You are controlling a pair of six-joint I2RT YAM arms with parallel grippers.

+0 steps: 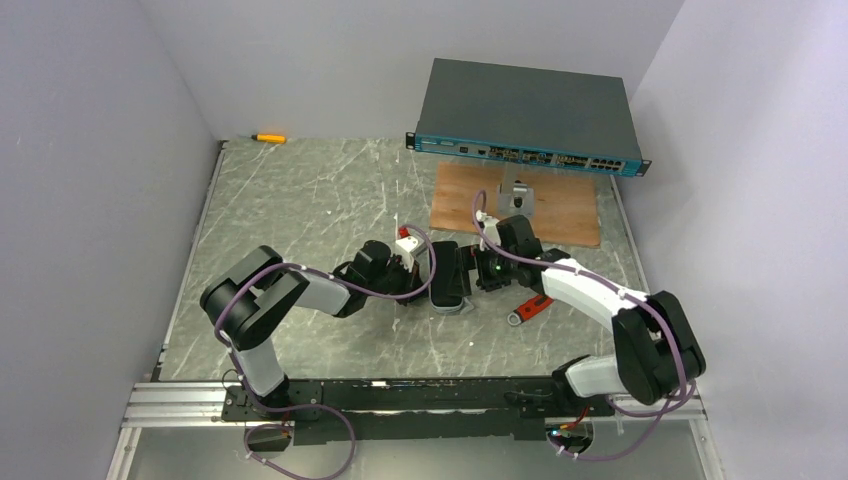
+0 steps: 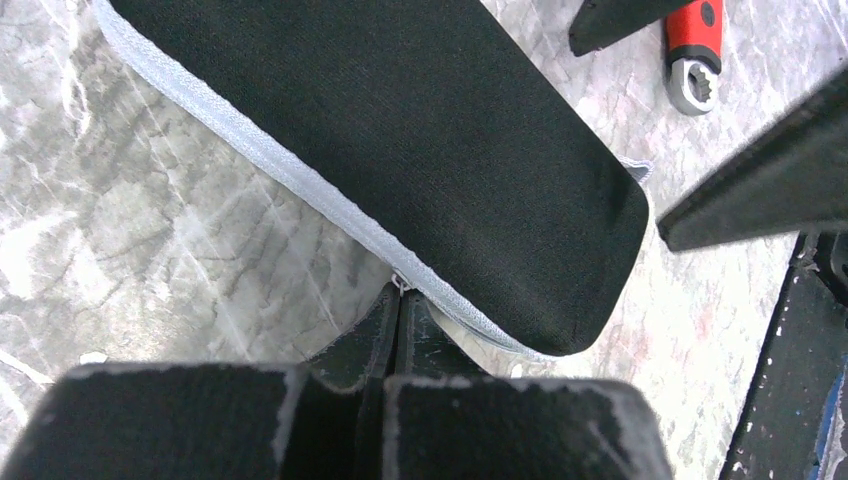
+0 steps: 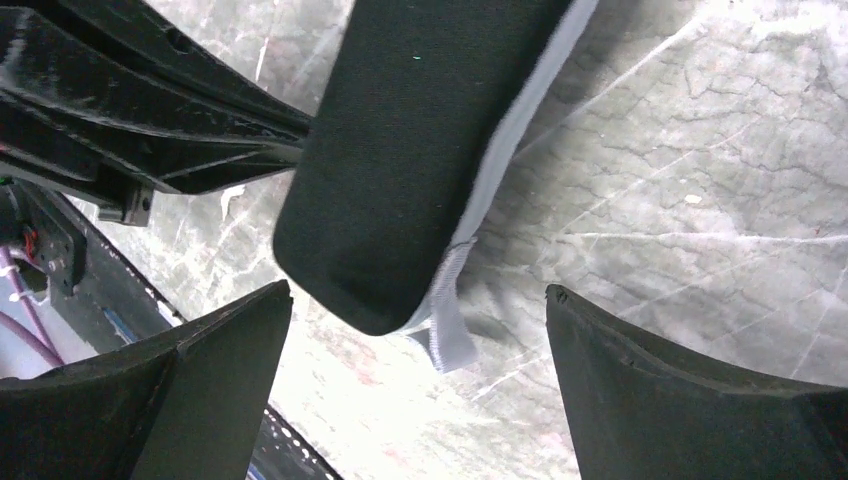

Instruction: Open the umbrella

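The umbrella (image 1: 448, 278) lies folded flat in the middle of the table (image 1: 300, 200), black face up, with a silvery-white edge running down one long side. Both arms are right on it. The left gripper (image 2: 400, 300) is at that pale edge, jaws pressed tight together and tips touching the trim. Whether they pinch any of it, I can't tell. The right gripper (image 3: 420, 292) is spread wide, and the umbrella's rounded end sits in the gap ahead of its fingers, untouched. A short pale strap (image 3: 445, 330) hangs off that end. A red-handled wrench (image 1: 530, 307) lies just beside the right arm, near the umbrella but apart from it.

The surface is grey and marbled, streaked with white lines, and boxed in by plain pale walls (image 1: 100, 150) on three sides. Towards the back a wooden board (image 1: 560, 215) lies flat with a small grey object (image 1: 517, 198) on it. Behind that is a dark grey box with a teal front (image 1: 530, 105). An orange marker (image 1: 268, 137) sits at the far left corner.

Shaft and handle don't show, only the folded black body. Both wrist views cut off the umbrella's other end. The grey object on the board is too small to identify.

Open marbled surface stretches left of the umbrella and back towards the marker. On the right, the wrench and board crowd closer. A metal rail (image 1: 180, 405) runs along the near edge.
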